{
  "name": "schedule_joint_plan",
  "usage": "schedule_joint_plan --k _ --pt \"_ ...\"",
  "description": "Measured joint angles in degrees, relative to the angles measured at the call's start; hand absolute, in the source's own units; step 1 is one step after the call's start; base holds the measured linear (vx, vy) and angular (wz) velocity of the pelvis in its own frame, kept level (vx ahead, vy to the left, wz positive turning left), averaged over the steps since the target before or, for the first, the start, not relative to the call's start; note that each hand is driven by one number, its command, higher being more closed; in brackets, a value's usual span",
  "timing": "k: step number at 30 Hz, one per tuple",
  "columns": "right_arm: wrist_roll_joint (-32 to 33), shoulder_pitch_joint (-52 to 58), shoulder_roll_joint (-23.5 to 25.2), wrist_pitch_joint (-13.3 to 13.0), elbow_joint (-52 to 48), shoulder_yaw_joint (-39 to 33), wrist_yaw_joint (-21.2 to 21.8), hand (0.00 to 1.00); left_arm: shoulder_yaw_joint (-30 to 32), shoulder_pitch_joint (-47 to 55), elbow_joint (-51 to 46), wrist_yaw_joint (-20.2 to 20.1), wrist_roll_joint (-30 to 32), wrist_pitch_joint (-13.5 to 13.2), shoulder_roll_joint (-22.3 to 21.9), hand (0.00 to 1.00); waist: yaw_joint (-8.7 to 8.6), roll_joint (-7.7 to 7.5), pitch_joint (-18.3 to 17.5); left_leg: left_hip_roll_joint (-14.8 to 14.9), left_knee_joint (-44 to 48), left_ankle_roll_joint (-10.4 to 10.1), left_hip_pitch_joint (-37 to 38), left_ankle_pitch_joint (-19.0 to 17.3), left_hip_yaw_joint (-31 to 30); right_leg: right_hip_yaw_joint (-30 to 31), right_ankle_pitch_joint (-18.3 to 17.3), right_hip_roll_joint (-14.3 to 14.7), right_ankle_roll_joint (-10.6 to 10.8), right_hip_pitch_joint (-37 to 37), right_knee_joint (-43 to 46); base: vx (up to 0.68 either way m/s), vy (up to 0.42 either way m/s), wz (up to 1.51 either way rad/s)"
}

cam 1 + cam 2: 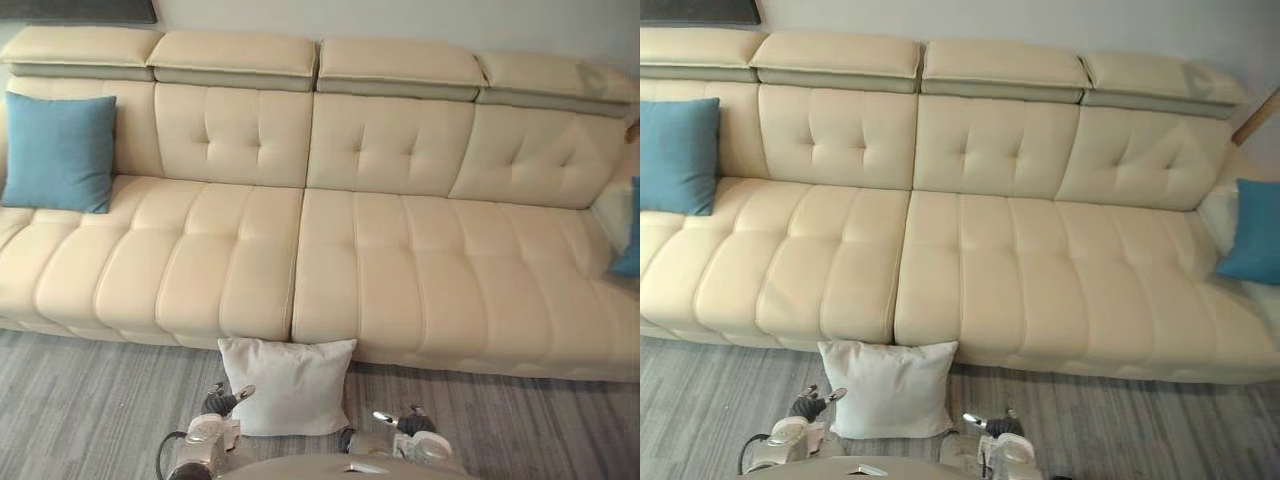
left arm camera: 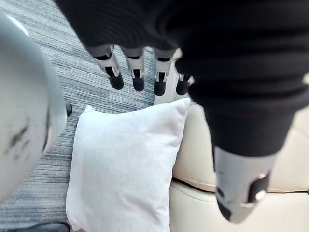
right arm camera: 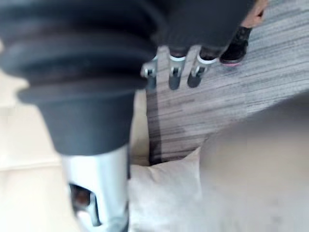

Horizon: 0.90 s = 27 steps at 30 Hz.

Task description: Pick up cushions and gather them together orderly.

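So there's a long cream sofa [image 1: 400,260] running across pretty much the whole upper and middle of the frame. A blue cushion [image 1: 60,152] sits at the far left end of the seat, propped upright against the backrest. A second blue cushion [image 1: 1252,232] is way over at the right edge, on the seat's far end. Below that is grey striped carpet [image 1: 80,400], with a white cushion [image 1: 288,385] standing on it at bottom centre, right against the sofa's front. In the right wrist view a dark shoe [image 3: 235,46] is on the carpet too.
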Motion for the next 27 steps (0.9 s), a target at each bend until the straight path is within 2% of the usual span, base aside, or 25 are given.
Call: schedule_joint_plan --k 5,6,7,10,13,14,17,22,24,26,27 --pt "-0.01 -0.35 -0.23 -0.01 0.61 2.14 0.18 0.0 -1.03 -0.76 1.59 0.02 0.07 -0.03 0.31 0.0 0.45 0.11 0.12 -0.19 1.74 1.37 1.05 -2.29 5.99 4.25 3.81 0.1 -0.06 -2.06 -1.59 -0.03 0.14 -0.67" --pt "0.0 -0.42 -0.57 -0.06 0.46 2.93 0.19 0.0 -1.2 -0.77 1.58 0.02 0.06 -0.05 0.28 0.0 0.51 0.33 0.25 0.18 1.67 1.44 1.01 -2.33 7.55 3.26 5.21 0.19 -0.33 -3.42 -1.57 -0.11 0.026 -0.78" --pt "-0.02 -0.59 -0.97 -0.19 0.08 3.77 0.19 0.0 -1.25 -0.82 1.58 0.05 0.01 -0.05 0.15 0.0 0.36 0.44 0.41 0.75 1.46 1.53 1.07 -2.37 8.65 -1.12 6.7 0.2 -1.21 -4.1 -1.69 -0.12 0.006 -0.63" --pt "-0.06 -0.48 -1.18 -0.48 -0.29 3.79 0.17 0.0 -1.1 -0.7 1.53 0.52 -0.08 -0.05 0.11 0.0 0.68 1.11 0.93 0.74 0.36 1.35 2.44 -2.27 10.48 -8.4 5.22 -0.87 -2.97 -3.73 -0.9 -0.1 -0.048 -0.33" --pt "-0.36 -0.16 -1.49 -0.63 -0.38 3.9 0.14 0.0 -1.09 -0.19 1.47 0.66 -0.07 -0.13 -0.19 0.0 0.64 1.55 0.83 -0.24 -2.88 0.56 4.48 -0.87 10.4 -8.3 5.24 -0.7 -2.74 -3.0 -1.79 -0.09 -0.067 -0.08" --pt "-0.99 -0.16 -1.59 -0.94 -0.55 3.92 0.14 0.0 -1.09 -0.21 1.38 0.71 -0.07 -0.15 -0.12 0.0 0.67 1.2 0.61 -0.91 -4.63 0.53 4.27 -0.23 9.7 -8.35 5.53 -0.75 -2.92 -3.36 -2.6 -0.09 -0.096 0.06" --pt "-1.71 -0.22 -2.02 -1.16 -1.05 4.07 0.11 0.0 -1.08 -0.13 1.06 1.03 -0.2 -0.17 -0.18 0.0 0.79 1.77 0.89 -2.12 -6.91 0.63 3.87 0.97 7.25 -8.44 6.37 -0.66 -2.82 -3.54 -4.3 -0.05 -0.056 0.0" --pt "-2.3 -0.54 -2.45 -1.18 -1.58 5.58 -0.6 0.0 -1.15 -0.72 0.92 2.45 -0.8 -0.16 -0.14 0.0 1.22 1.8 1.41 -2.31 -6.97 0.61 2.4 1.96 4.86 -10.09 6.28 -0.76 -2.82 -4.21 -3.13 0.01 -0.011 0.17" --pt "-4.21 -3.47 -3.12 -1.07 -1.79 8.07 -2.37 0.0 -1.22 -3.52 -0.4 4.23 -2.67 -0.15 0.39 0.0 1.62 1.06 4.55 -2.02 -1.28 1.15 -3.37 1.7 2.7 -11.09 5.26 -1.69 -3.06 -9.42 2.23 -0.09 0.003 0.37" --pt "-6.77 -12.67 -4.13 -0.37 -5.4 9.58 -5.73 0.0 0.21 -8.42 -5.07 8.61 -8.02 -0.25 2.38 0.0 1.97 1.08 11.38 0.83 11.54 1.99 -18.26 -2.17 1.66 -9.71 4.71 -1.08 -3.79 -23.27 10.74 -0.37 0.015 -0.2" --pt "-6.75 -17.55 -6.32 0.14 -7.5 11.08 -6.81 0.0 2.01 -11.48 -6.33 9.84 -11.24 -0.71 3.62 0.0 1.85 1.11 14.11 2.27 17.37 2.5 -24.62 -4.06 1.72 -8.35 4.49 -0.66 -4.08 -29.8 14.57 -0.41 -0.001 -0.48"
